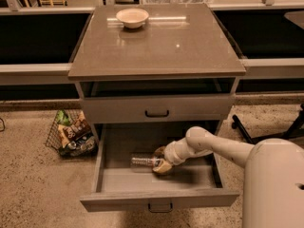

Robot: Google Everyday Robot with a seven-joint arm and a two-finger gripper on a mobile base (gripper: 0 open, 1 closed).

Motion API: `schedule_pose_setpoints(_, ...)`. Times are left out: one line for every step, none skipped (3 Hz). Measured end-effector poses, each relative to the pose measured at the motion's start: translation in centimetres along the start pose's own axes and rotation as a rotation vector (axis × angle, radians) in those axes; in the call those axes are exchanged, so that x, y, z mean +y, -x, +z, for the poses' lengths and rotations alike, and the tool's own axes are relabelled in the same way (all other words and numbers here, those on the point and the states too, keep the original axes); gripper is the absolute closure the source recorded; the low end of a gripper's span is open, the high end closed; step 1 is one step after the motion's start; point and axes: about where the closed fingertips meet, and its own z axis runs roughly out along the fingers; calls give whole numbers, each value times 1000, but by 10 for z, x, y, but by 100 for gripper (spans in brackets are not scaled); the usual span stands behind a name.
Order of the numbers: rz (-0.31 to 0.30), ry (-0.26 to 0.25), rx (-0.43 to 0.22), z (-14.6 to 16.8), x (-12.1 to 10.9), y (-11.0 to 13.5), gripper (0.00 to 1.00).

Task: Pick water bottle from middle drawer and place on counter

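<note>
The water bottle [141,162] lies on its side on the floor of the open middle drawer [159,199], its length running left to right. My gripper [162,165] is down inside the drawer at the bottle's right end, and it touches or overlaps that end. My white arm [213,146] reaches in from the right. The counter [156,46] is the glossy grey-brown slab on top of the cabinet, above the drawers.
A pale round bowl [132,17] stands at the back left of the counter. The top drawer [156,109] is shut. A wire basket of snack packs [71,134] sits on the floor to the left. Dark chair legs [247,127] stand to the right.
</note>
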Motion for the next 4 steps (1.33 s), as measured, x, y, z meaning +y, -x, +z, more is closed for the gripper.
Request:
schedule_pose_setpoints(-12, 1, -7, -3, 1, 3, 84)
schedule_pose_setpoints(-71, -10, -67, -29, 12, 21, 100)
schedule_pose_setpoints(-153, -63, -139, -72, 30, 41, 100)
schedule_pose_setpoints(-211, -108, -190, -113, 49, 54, 100)
